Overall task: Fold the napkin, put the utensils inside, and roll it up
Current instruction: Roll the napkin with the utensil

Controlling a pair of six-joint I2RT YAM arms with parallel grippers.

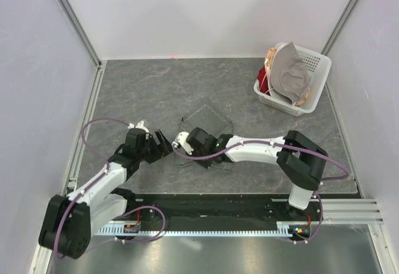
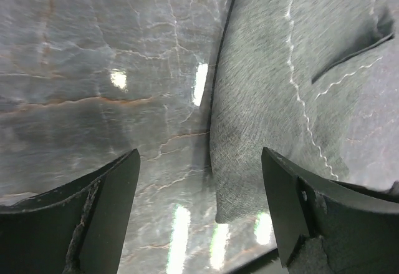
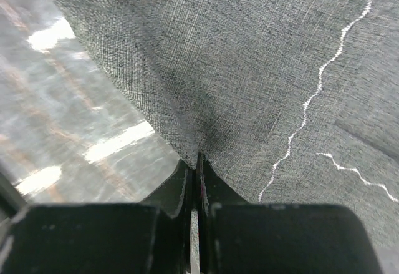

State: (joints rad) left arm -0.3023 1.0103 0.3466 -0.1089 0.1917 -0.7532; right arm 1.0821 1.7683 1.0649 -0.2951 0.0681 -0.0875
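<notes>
Napkin [image 3: 249, 68] pinched by right gripper [image 3: 198, 161], likely for folding; left gripper [image 2: 199, 186] (wide, empty) hovers at its nine o'clock

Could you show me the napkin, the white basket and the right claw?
napkin [image 1: 209, 123], top view, flat far part
white basket [image 1: 310, 53], top view, far rim
right claw [image 3: 198, 160], right wrist view, between fingertips

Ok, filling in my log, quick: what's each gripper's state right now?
Left gripper: open, holding nothing.
Right gripper: closed on the napkin.
</notes>
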